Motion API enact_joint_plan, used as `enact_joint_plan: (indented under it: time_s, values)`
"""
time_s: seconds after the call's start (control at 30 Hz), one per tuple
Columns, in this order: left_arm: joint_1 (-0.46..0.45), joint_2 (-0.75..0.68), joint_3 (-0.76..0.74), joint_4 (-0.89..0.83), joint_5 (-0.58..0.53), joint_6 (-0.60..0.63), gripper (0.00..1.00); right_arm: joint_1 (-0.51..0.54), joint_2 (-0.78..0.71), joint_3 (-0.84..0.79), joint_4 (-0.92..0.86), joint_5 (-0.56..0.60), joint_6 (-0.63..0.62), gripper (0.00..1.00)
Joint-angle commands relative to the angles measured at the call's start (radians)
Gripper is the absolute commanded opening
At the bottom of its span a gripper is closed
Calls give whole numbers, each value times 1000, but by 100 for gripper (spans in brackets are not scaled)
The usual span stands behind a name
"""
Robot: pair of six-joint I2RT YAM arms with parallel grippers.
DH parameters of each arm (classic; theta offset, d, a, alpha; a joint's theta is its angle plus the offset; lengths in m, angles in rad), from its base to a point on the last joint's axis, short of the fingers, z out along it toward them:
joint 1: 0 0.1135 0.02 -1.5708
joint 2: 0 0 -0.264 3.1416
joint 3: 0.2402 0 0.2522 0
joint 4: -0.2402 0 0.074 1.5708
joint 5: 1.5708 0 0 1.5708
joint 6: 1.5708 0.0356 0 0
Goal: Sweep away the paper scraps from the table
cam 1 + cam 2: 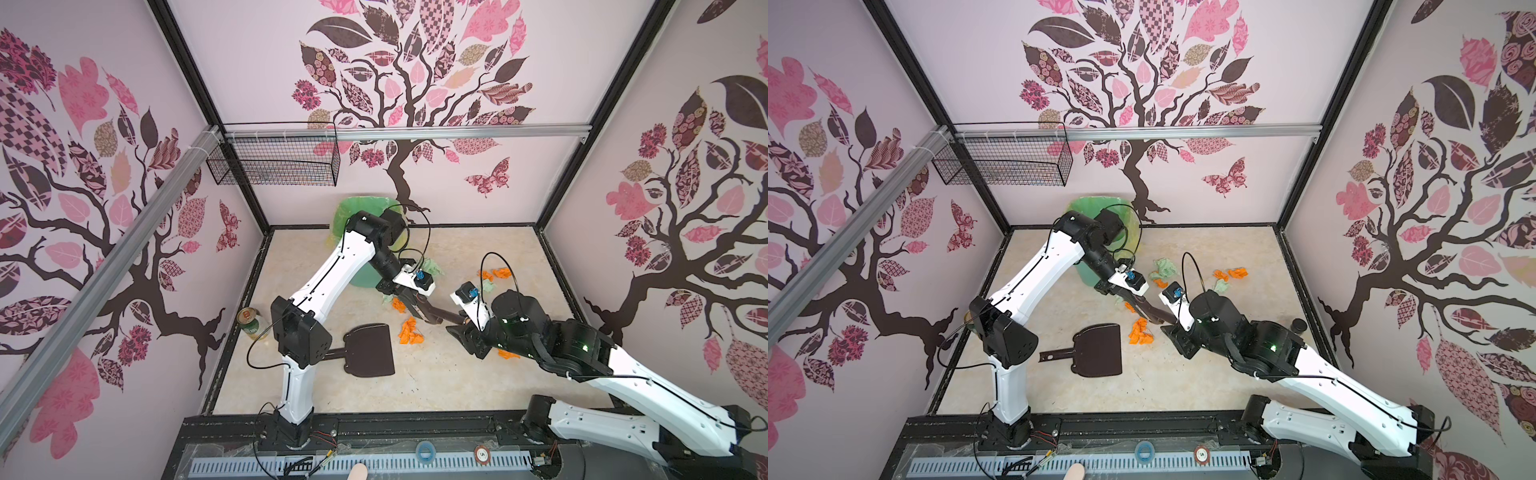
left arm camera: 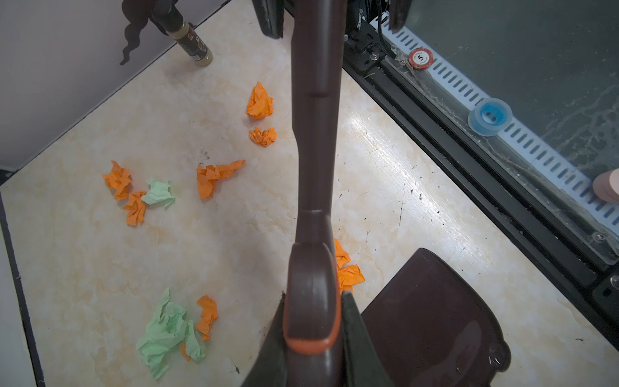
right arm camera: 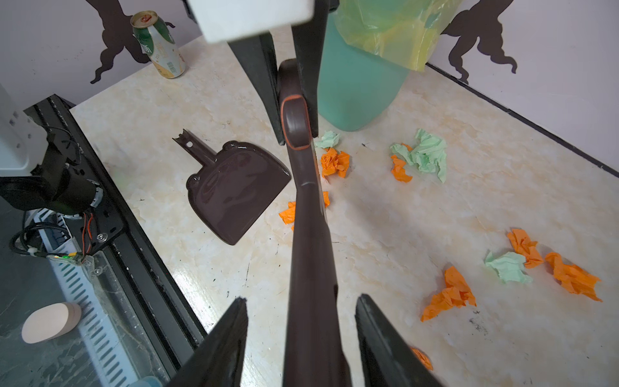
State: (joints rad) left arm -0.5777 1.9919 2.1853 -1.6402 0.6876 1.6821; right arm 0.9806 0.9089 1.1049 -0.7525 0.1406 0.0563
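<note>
Orange and mint-green paper scraps (image 1: 409,332) (image 1: 1140,332) (image 2: 214,177) (image 3: 335,162) lie scattered over the beige table (image 1: 457,382) (image 2: 100,261) (image 3: 402,217). My left gripper (image 1: 409,301) (image 1: 1133,301) (image 2: 315,295) is shut on one end of a long dark brown brush handle (image 1: 436,313) (image 2: 316,134) (image 3: 308,234) with an orange rim, held above the table's middle. My right gripper (image 1: 461,322) (image 1: 1173,322) (image 3: 301,298) straddles the handle's other end. Its jaws are open, with a gap on each side of the handle.
A dark brown dustpan (image 1: 370,349) (image 1: 1098,351) (image 2: 432,318) (image 3: 234,187) lies flat near the left arm. A green bin (image 1: 361,274) (image 3: 355,90) with a yellow-green liner stands at the back. A drink can (image 1: 251,322) (image 3: 157,45) stands by the left wall, a small bottle (image 2: 194,43) by the right.
</note>
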Motion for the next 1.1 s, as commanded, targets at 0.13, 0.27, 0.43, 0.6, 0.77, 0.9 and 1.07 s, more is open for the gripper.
enact_joint_plan:
  time_s: [0.13, 0.27, 0.43, 0.6, 0.77, 0.9, 1.07]
  values:
    - [-26, -58, 9, -154, 88, -7, 0, 3, 30, 20, 7, 3, -28, 55]
    - [-31, -61, 8, -152, 102, -10, 0, 3, 30, 14, 26, 0, -44, 51]
    - [-37, -59, 3, -153, 101, -14, 0, 3, -6, 5, 74, 1, -52, 49]
    - [-36, -61, 2, -152, 105, -16, 0, 3, -14, 5, 79, -4, -52, 39]
    - [-37, -61, 3, -149, 111, -22, 0, 3, -7, -5, 80, -16, -50, 30]
    - [-37, -58, 1, -149, 121, -28, 0, 3, -4, -6, 87, -30, -50, 24]
    - [-36, -66, -13, -123, 125, -55, 0, 4, 7, -5, 81, -39, -47, 17]
